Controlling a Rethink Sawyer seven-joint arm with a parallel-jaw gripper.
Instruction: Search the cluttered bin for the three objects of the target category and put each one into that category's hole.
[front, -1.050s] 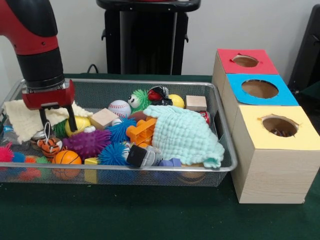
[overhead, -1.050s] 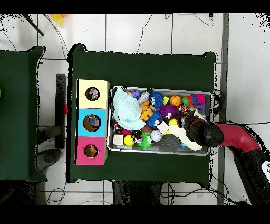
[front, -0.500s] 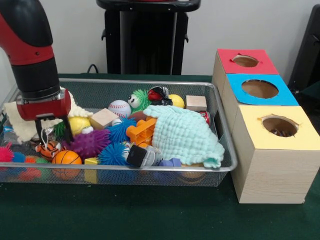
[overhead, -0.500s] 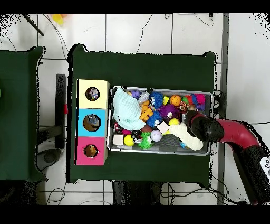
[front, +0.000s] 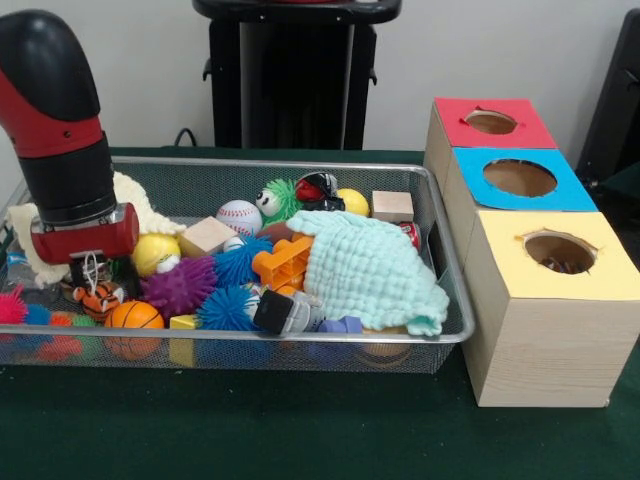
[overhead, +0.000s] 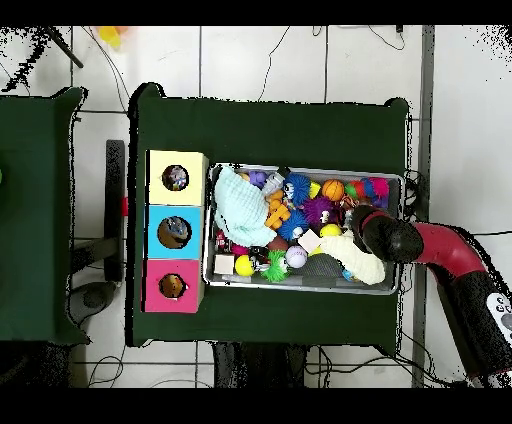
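From the front, the wire-mesh bin (front: 440, 300) sits on the green worktop (front: 300, 430), packed with toys: a baseball (front: 238, 216), a green fuzzy ball with eyes (front: 278, 199), a purple spiky ball (front: 180, 285), blue spiky balls (front: 228, 308), a small basketball (front: 133, 315), an orange plastic block (front: 283, 263), two wooden blocks (front: 208, 236) and a mint-green cloth (front: 372, 270) draped over the right half. Beside the bin stand three wooden boxes with round holes, topped red (front: 492, 122), blue (front: 520, 178) and yellow (front: 558, 252). The claw (front: 92, 272) is sunk among the toys at the bin's left end, just above a tiger-striped ball (front: 100, 295); its tips are buried (the red wrist block hides the rest), so whether it is spread or pinching cannot be told. A cream cloth (front: 135, 200) lies behind the arm, partly covered by it.

From overhead, the arm (overhead: 440, 250) reaches in over the bin's right end and covers the claw entirely. This view shows dark items inside the yellow box's hole (overhead: 175, 178) and the blue one (overhead: 173, 232), barely visible from the front.
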